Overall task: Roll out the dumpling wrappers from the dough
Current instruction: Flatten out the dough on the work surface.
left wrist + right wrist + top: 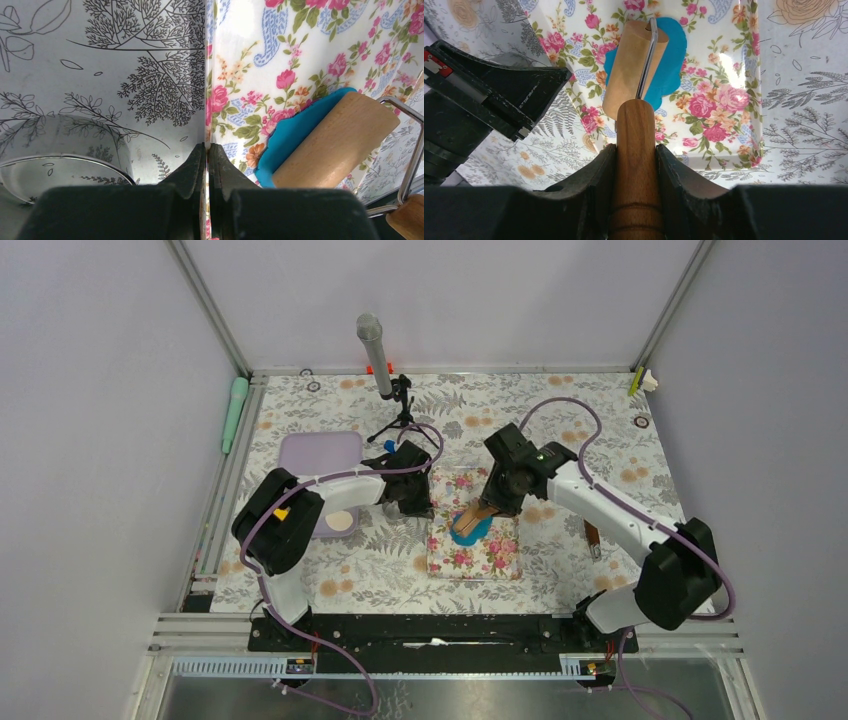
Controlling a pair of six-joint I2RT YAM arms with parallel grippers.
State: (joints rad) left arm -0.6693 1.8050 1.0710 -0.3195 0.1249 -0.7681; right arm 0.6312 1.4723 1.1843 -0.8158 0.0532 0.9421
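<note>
Right gripper (636, 150): jaws clamped on the wooden handle of the roller (631, 65). The roller drum rests on the dough (672, 55), a flattened blue sheet with an uneven outline. The dough lies near the middle of the mat (724, 100) and shows on both sides of the drum.

Left gripper (207, 150): jaws closed, tips at the mat's left edge. They pinch that edge. The mat lies flat on the table (560, 430).
</note>
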